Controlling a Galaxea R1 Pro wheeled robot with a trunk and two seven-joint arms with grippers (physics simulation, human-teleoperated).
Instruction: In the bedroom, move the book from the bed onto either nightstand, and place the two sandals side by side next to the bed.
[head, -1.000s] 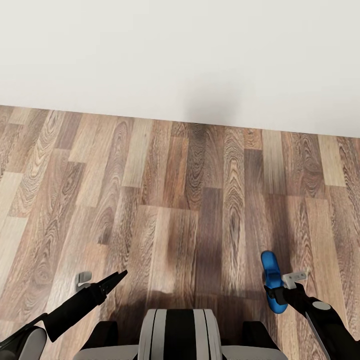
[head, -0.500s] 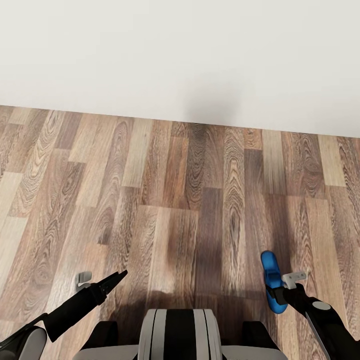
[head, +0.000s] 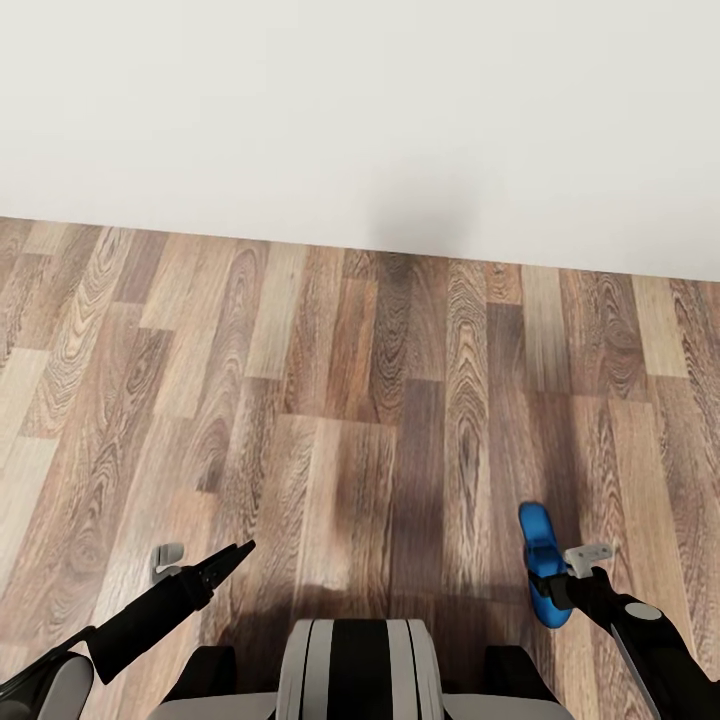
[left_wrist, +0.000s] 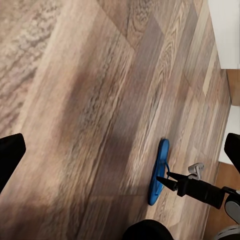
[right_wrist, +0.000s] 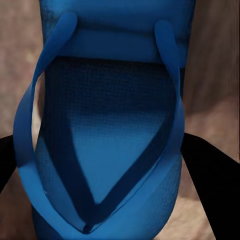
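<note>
The step in hand looks like carrying one sandal (head: 543, 560) to the bed: the right gripper (head: 556, 590) has its dark fingers set either side of it, seemingly closed on it, holding it above the wood floor (head: 330, 400) in front of a white wall (head: 360, 110). The left gripper (head: 240, 549) holds nothing, its fingers spread wide in its wrist view. Next, the robot must find the bed and lower this bright blue, strapped sandal beside it.
</note>
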